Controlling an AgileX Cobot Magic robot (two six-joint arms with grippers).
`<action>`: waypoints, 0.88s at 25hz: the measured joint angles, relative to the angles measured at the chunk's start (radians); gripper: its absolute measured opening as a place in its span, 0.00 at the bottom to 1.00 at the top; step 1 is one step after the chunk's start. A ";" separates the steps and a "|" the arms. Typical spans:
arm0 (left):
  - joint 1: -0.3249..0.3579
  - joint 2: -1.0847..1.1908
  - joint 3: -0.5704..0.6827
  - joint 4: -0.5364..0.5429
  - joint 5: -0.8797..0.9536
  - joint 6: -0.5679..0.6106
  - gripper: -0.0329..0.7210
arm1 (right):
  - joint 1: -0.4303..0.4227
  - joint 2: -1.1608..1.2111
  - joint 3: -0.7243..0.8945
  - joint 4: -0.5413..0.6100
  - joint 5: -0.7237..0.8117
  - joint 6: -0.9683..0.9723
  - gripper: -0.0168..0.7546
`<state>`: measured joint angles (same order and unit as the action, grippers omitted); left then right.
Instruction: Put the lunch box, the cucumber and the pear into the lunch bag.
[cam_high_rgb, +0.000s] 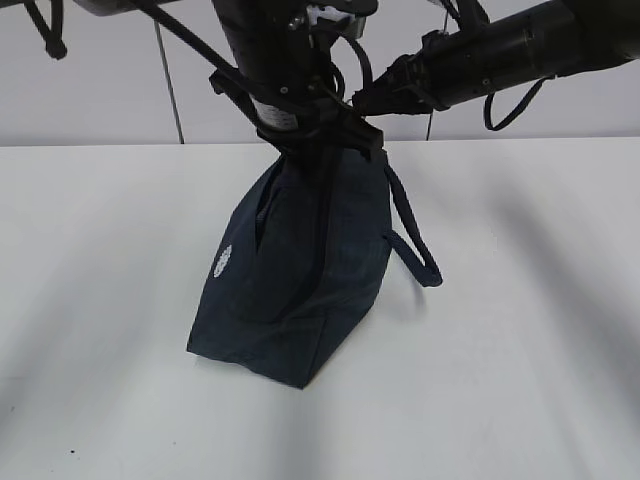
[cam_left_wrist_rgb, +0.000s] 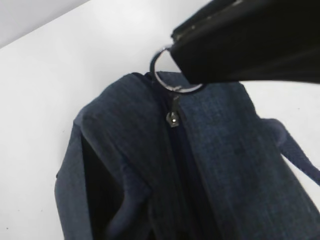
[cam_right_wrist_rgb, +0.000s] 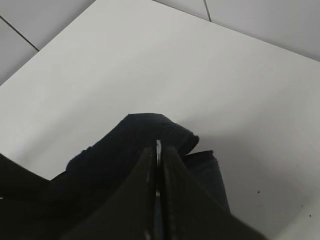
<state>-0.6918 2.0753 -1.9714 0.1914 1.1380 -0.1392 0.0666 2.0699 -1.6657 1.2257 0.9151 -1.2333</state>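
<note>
Right gripper (cam_right_wrist_rgb: 159, 165), lower centre of frame, pinched tight on lunch bag (cam_high_rgb: 300, 270) fabric, steadying it; left gripper (cam_left_wrist_rgb: 172, 50) clamped on zipper ring (cam_left_wrist_rgb: 172, 75), upper centre, probably for zipping.

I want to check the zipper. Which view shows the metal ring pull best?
The left wrist view: the ring pull is large and clear at the bag's top, partly covered by the left gripper. The exterior view hides it behind the arms; the right wrist view shows none.
</note>
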 joint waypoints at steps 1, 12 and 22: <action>0.001 -0.005 0.000 -0.002 0.003 0.004 0.02 | 0.000 0.001 0.000 0.002 -0.002 0.000 0.03; 0.085 -0.072 0.001 -0.191 0.061 0.151 0.02 | 0.000 0.062 -0.013 0.035 -0.057 -0.006 0.03; 0.114 -0.103 0.003 -0.362 0.093 0.286 0.02 | -0.002 0.139 -0.022 0.064 -0.091 -0.009 0.03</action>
<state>-0.5782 1.9724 -1.9683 -0.1704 1.2307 0.1470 0.0643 2.2091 -1.6872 1.2901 0.8239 -1.2426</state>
